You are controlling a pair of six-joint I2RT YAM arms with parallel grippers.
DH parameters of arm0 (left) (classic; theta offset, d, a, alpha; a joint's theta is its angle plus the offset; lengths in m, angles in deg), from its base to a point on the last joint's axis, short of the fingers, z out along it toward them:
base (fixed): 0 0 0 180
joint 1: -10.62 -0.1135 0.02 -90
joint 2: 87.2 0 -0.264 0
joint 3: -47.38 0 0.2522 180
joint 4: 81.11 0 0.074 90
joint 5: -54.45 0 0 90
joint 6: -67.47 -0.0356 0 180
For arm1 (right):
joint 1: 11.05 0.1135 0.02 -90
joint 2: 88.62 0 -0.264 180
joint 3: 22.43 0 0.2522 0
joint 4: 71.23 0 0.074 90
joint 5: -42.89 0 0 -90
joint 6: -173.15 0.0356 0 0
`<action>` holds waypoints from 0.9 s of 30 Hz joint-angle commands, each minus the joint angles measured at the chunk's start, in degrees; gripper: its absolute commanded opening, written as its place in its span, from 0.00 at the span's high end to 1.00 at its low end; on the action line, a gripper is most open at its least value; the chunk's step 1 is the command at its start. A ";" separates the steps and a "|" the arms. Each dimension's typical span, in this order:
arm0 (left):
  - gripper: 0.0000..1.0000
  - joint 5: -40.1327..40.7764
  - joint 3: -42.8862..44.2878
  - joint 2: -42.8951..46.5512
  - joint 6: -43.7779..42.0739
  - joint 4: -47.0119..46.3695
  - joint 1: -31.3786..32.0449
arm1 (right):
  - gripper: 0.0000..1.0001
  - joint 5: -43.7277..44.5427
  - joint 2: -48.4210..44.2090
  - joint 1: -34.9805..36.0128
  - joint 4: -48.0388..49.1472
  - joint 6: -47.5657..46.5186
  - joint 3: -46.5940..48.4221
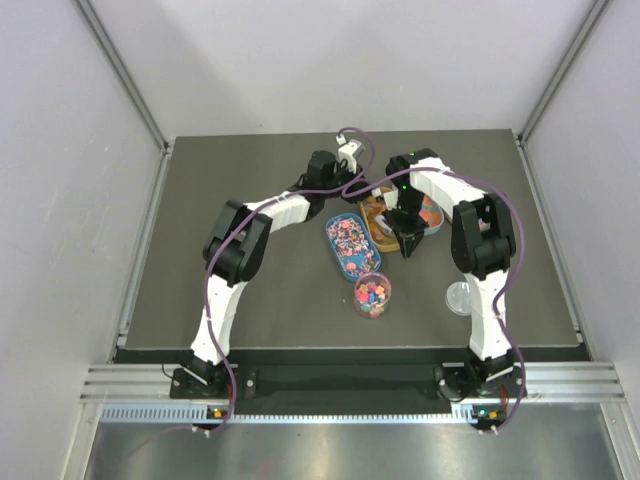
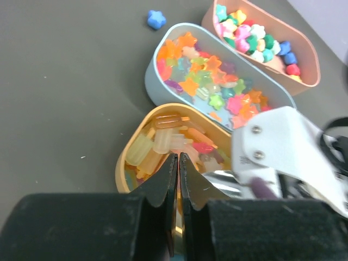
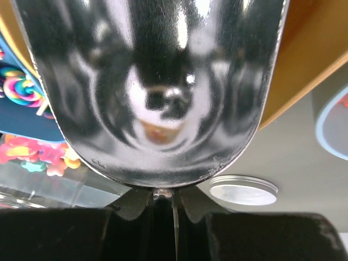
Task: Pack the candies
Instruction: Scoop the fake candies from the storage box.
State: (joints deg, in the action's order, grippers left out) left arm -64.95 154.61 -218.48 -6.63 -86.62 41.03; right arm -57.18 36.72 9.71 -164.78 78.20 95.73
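The candies lie in oval trays: pale gummies in an orange tray [image 2: 122, 163], star jellies in a light blue tray [image 2: 155, 65], and bright pieces in a pink tray [image 2: 307, 51]. In the top view the orange tray [image 1: 372, 232] sits beside a blue tray [image 1: 334, 246] of sprinkle-like sweets. A clear jar [image 1: 372, 296] holds star candies. My right gripper [image 3: 163, 193], which also shows in the top view [image 1: 408, 238], is shut on the handle of a metal scoop [image 3: 157, 81] over the orange tray. My left gripper [image 2: 178, 157] is shut and empty over that tray's far end.
A clear round lid [image 1: 460, 296] lies on the dark table at the right, also in the right wrist view [image 3: 243, 190]. One loose blue star candy [image 2: 156, 19] lies on the table beyond the light blue tray. The white right wrist [image 2: 288, 147] crowds the orange tray.
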 commanded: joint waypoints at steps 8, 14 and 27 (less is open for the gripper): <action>0.91 -5.13 -2.06 6.92 -0.17 -5.78 2.46 | 1.00 2.86 5.96 -0.71 -2.04 -0.32 10.73; 0.91 -5.05 -1.98 5.78 -0.34 -6.04 2.37 | 1.00 3.21 7.55 0.34 -0.99 0.11 11.88; 0.91 -6.45 -8.73 14.47 -0.96 -2.97 0.17 | 1.00 1.45 12.91 1.66 3.23 -0.59 14.69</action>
State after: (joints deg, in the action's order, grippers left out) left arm -65.26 147.48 -212.51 -5.93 -85.90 40.11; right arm -54.75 45.92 9.99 -169.54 76.65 107.77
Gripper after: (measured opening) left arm 0.087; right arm 0.109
